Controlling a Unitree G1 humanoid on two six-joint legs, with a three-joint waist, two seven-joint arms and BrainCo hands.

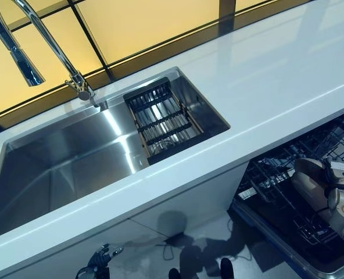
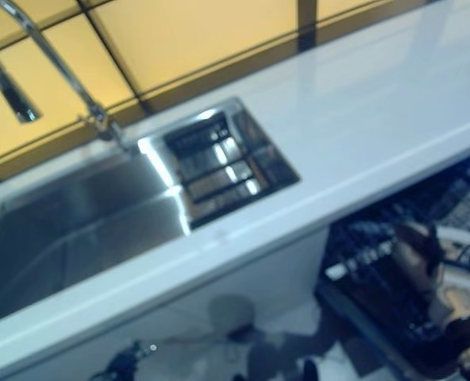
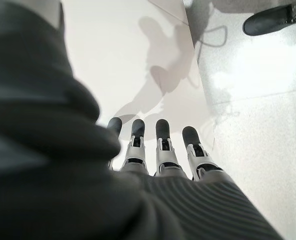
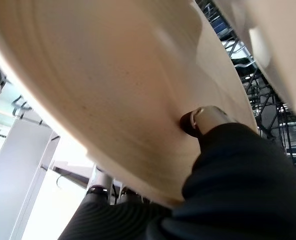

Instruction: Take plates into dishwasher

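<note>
one plate (image 4: 118,90) pinched in my right hand (image 1: 340,203) — just above the rack (image 1: 288,215); left hand (image 3: 160,150) slack, low.

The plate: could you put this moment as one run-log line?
right hand: shut on beige plate, over dishwasher rack | left hand: open, idle, low by floor | sink: no plates seen

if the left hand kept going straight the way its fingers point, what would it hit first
Probably the white cabinet front below the sink: the left hand has straight, empty fingers aimed at that panel with nothing between, though the gap is hard to judge.
</note>
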